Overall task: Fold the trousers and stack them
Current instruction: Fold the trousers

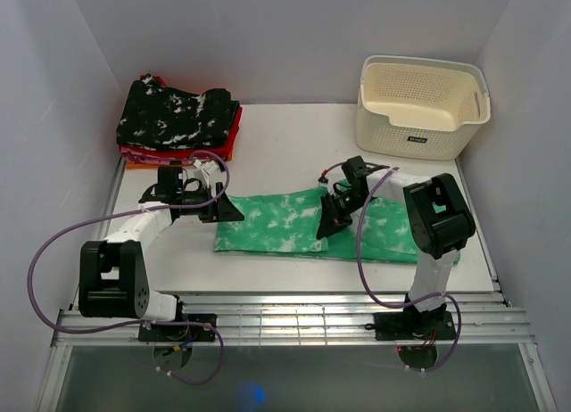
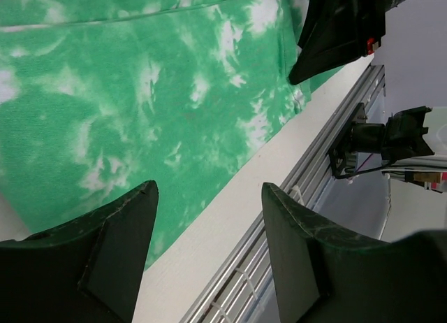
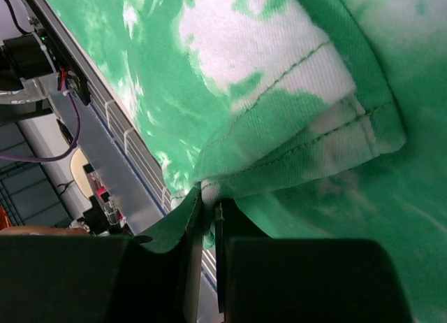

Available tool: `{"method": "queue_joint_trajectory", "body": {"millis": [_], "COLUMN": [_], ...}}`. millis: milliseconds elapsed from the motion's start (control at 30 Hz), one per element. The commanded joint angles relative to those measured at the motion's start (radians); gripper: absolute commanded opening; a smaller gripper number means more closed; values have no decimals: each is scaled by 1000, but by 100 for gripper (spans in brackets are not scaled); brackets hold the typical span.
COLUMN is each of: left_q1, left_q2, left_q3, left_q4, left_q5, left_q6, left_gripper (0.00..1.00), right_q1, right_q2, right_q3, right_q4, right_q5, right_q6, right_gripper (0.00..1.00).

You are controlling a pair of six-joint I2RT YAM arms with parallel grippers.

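The green tie-dye trousers [image 1: 277, 223] lie flat across the middle of the table, partly folded, with a doubled layer at the left. My right gripper [image 1: 328, 223] is shut on a hemmed corner of the trousers [image 3: 279, 134] and holds it just above the lower layer. My left gripper [image 1: 227, 209] is open and empty at the left end of the trousers. In the left wrist view its fingers [image 2: 112, 253] hover over the cloth's near edge [image 2: 140, 120] and the bare table.
A cream basket [image 1: 419, 104] stands at the back right. A black white-speckled garment [image 1: 178, 111] lies on red and orange folded clothes [image 1: 227, 144] at the back left. A metal rail [image 1: 294, 309] runs along the near table edge.
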Motion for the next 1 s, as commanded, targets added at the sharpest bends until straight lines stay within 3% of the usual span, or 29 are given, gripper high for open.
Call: {"method": "queue_joint_trajectory", "body": {"millis": [0,233,267,333,367,500,633,700,833,967], "left_q1": [1,-21,-21,-21,-21,-18,-5,-5,-7,-16], "left_q2": [-37,52,94,145,170,295,256,184,95,81], "left_q3": [-15,-29,-34,-32,-32,0,61,95,120,61], "left_q4": [57,139,148,158,168,188,152,59,-146,-207], "left_q5": [60,19,14,-11,-21,-31,93,159,284,275], "left_q6": [-24,-94,-102,-110,-113,-104,-41,26,221,289], "left_gripper": [71,65,62,57,56,48,47,51,62,62], "right_q1": [-7,-7,-9,-9,-10,-21,-21,-21,2,89], "right_q2": [-5,-22,-20,-14,-13,-17,-74,-91,-91,-48], "right_q3": [18,-23,4,44,66,173,210,213,167,124], "right_q4": [-9,-10,-29,-66,-96,-156,-187,-199,-169,-152], "right_q5": [22,74,94,130,158,174,119,33,-281,-346], "right_q6": [-34,-45,-45,-101,-111,-163,-258,-287,-287,-309], "right_gripper": [8,8,21,36,51,63,79,80,77,73]}}
